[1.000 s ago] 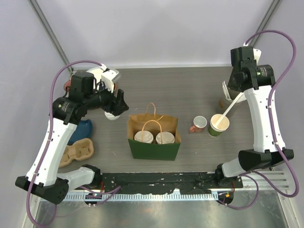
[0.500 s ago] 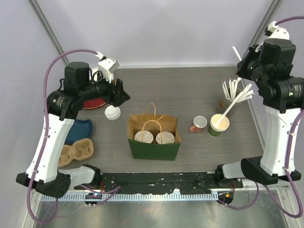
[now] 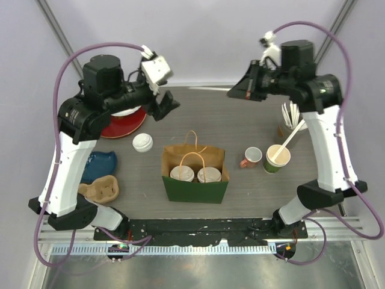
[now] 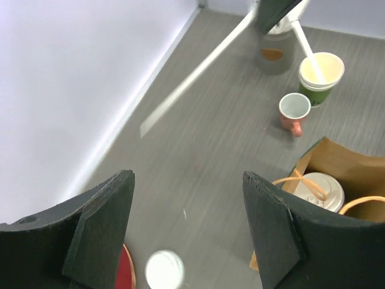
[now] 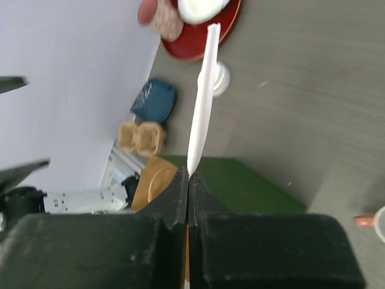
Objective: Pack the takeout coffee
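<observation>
Two takeout coffee cups with white lids (image 3: 181,173) (image 3: 209,174) stand side by side inside a green paper bag (image 3: 194,188) with brown handles at mid-table. One lidded cup (image 4: 319,191) shows in the left wrist view. My left gripper (image 3: 168,106) (image 4: 187,223) hangs open and empty, high over the back left of the table. Over the back centre is my right gripper (image 3: 233,93) (image 5: 189,174), shut on a thin white stirrer stick (image 5: 202,102) that juts out past its tips.
A loose white lid (image 3: 142,142) lies left of the bag beside a red plate (image 3: 123,123). A blue dish (image 3: 99,165) and a cardboard cup carrier (image 3: 99,191) sit at the left. At the right are a pink mug (image 3: 251,157), a lidless green cup with a stirrer (image 3: 277,158) and a stirrer holder (image 3: 290,117).
My right arm swung from the stirrer holder at the right edge toward the back centre, carrying a stirrer. My left arm rose from the loose lid toward the back, jaws slightly wider.
</observation>
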Motion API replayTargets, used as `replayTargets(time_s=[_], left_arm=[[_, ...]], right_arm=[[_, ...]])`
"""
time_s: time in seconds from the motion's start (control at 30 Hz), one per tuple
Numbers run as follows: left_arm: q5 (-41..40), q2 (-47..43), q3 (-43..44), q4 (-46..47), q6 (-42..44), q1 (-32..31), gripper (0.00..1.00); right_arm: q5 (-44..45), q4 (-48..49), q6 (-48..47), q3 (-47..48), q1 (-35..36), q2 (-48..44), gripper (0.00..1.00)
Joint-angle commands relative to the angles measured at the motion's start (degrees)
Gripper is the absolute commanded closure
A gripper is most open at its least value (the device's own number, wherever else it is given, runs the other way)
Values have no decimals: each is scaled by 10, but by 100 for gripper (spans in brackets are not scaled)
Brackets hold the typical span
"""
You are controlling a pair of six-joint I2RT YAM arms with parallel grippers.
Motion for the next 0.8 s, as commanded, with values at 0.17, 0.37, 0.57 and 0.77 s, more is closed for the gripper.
replayTargets(time_s=[0.17, 0.37, 0.57, 0.77], left_arm=[[-38, 48, 80, -104, 177, -109, 27], [-41, 68, 67, -117, 153, -109, 30], [-79, 104, 85, -139, 159, -109, 35], [-83, 118, 103, -171, 169, -109, 56]], right_arm=[[-52, 40, 65, 33, 133, 45, 99], [-73, 29, 52, 34, 154, 48, 99], [-100, 28, 44, 29, 166, 42, 99], [-101, 51, 52, 22, 169, 35, 99]])
